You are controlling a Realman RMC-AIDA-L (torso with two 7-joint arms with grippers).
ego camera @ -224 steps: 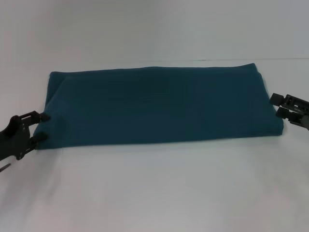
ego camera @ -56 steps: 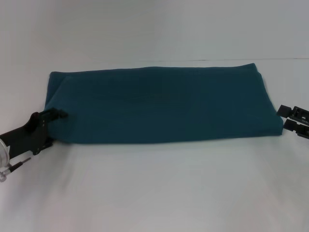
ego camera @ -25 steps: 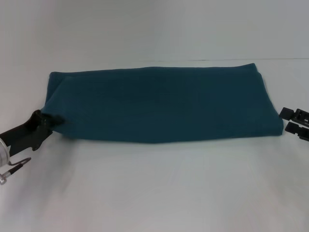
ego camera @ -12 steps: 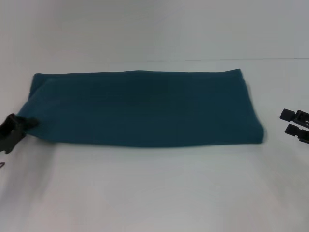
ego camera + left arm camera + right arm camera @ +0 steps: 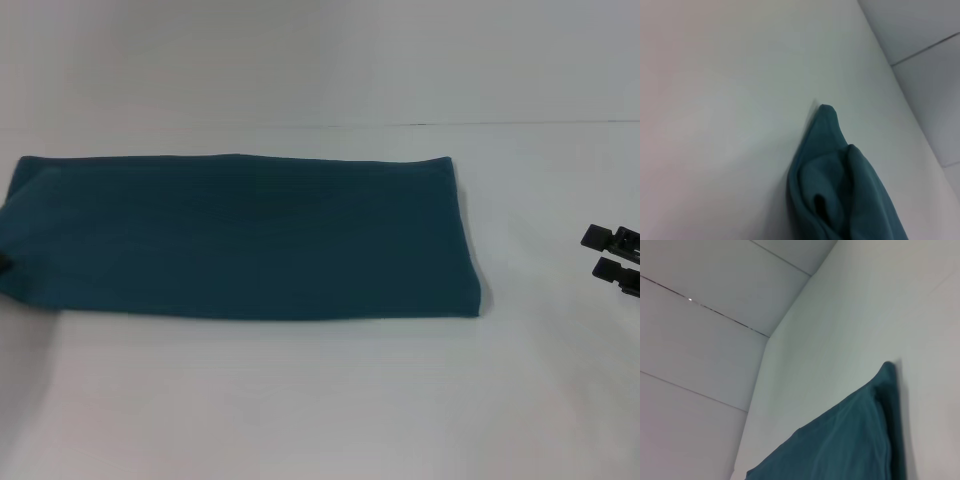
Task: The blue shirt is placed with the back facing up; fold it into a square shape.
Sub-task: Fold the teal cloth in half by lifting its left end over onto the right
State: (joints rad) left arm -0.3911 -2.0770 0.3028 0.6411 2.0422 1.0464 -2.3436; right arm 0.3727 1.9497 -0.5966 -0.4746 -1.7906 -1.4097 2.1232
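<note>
White table (image 5: 320, 400) fills most of head view, w/ pale wall behind it. Blue shirt (image 5: 240, 235) lies flat on table as a long folded band, plain side up, no lettering showing. Spans from the view's left edge to about three quarters across; near right corner is square. Left end runs to the very edge of head view, near corner there drawn to a slight point. In left wrist view, same shirt (image 5: 840, 185) seen close-up: bunched end, layers gathered into folds, a pointed corner resting on table (image 5: 715, 100). In right wrist view, shirt's other end (image 5: 840, 445) lies flat on table (image 5: 865, 305), layered edge visible, panelled wall beyond.

Right gripper (image 5: 611, 258) at right edge of head view, low over table, well apart from shirt, fingers spread w/ nothing between.

Left gripper (image 5: 3, 264): only a dark sliver at left edge of head view, pinching shirt's near left corner.
</note>
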